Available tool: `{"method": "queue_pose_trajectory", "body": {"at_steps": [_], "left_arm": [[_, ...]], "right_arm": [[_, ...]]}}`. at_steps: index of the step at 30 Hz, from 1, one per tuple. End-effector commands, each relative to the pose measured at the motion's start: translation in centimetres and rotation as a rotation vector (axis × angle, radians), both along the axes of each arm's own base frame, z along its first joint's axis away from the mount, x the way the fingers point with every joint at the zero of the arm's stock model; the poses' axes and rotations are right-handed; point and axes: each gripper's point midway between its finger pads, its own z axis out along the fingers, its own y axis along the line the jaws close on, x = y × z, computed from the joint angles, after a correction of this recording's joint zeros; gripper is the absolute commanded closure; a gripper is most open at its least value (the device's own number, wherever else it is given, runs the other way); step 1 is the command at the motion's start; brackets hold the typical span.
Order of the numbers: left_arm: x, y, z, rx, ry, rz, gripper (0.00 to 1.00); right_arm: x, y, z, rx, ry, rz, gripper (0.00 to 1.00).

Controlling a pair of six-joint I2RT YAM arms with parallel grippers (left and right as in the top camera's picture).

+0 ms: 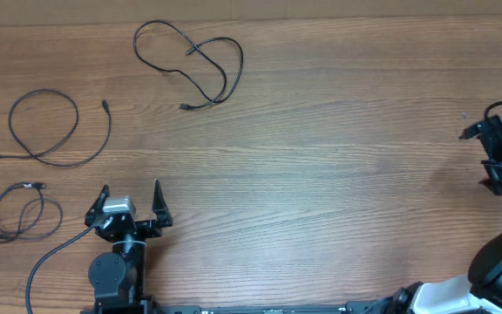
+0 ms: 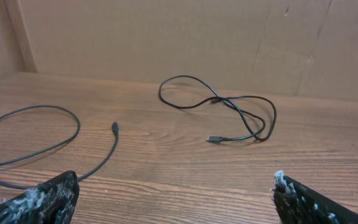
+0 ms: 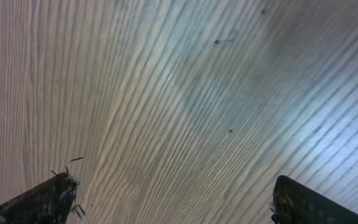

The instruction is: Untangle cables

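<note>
Overhead view shows the first cable point(image 1: 200, 57) at 11 o'clock, the second cable point(image 1: 78, 118) at 9 o'clock and the third cable point(image 1: 40, 205) at 8 o'clock, each lying apart on the table point(image 1: 338, 174). All three look thin, light and soft, so I judge they will bend and slide easily. A free stretch near a plug seems the best place to hold. The left hand point(image 1: 130, 187) and the right hand point(image 3: 173, 180) are spread wide, holding nothing. The table is smooth wood, and a brown cardboard wall point(image 2: 166, 37) stands behind it.
</note>
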Motion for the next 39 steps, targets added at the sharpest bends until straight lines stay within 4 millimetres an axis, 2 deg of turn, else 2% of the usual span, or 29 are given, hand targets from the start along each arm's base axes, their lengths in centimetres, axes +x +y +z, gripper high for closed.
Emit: {"method": "queue_pose_trajectory", "body": {"at_steps": [1, 10, 13, 17, 21, 25, 29, 32, 34, 39], "left_arm": [[0.0, -0.2, 0.0, 0.019, -0.001, -0.012, 0.00], [0.0, -0.2, 0.0, 0.019, -0.001, -0.012, 0.01], [0.0, -0.2, 0.0, 0.019, -0.002, -0.012, 0.01], [0.0, -0.2, 0.0, 0.019, -0.001, -0.012, 0.01], [0.0, -0.2, 0.0, 0.019, -0.001, -0.012, 0.00], [0.0, -0.2, 0.0, 0.019, -0.002, -0.012, 0.01], [0.0, -0.2, 0.0, 0.019, -0.001, -0.012, 0.01], [0.0, -0.2, 0.0, 0.019, -0.001, -0.012, 0.01], [0.0, -0.2, 0.0, 0.019, -0.002, -0.012, 0.01], [0.0, -0.2, 0.0, 0.019, -0.002, -0.012, 0.01]], "right_arm": [[1.7, 2.1, 1.9, -0.030, -0.054, 0.073, 0.00], [4.9, 11.8, 5.5, -0.078, -0.190, 0.360, 0.00], [4.9, 14.7, 7.2, -0.088, -0.242, 0.439, 0.00], [3.9, 17.2, 10.5, -0.113, -0.343, 0.503, 0.00], [1.8, 18.0, 15.0, -0.153, -0.479, 0.518, 0.00], [-1.4, 17.3, 19.8, -0.259, -0.626, 0.498, 0.00], [-5.8, 17.0, 23.3, -0.378, -0.747, 0.552, 0.00], [-8.7, 17.2, 24.0, -0.424, -0.778, 0.598, 0.00], [-10.0, 17.1, 24.2, -0.436, -0.785, 0.593, 0.00], [-10.8, 16.7, 24.6, -0.498, -0.861, 0.569, 0.00]]}}
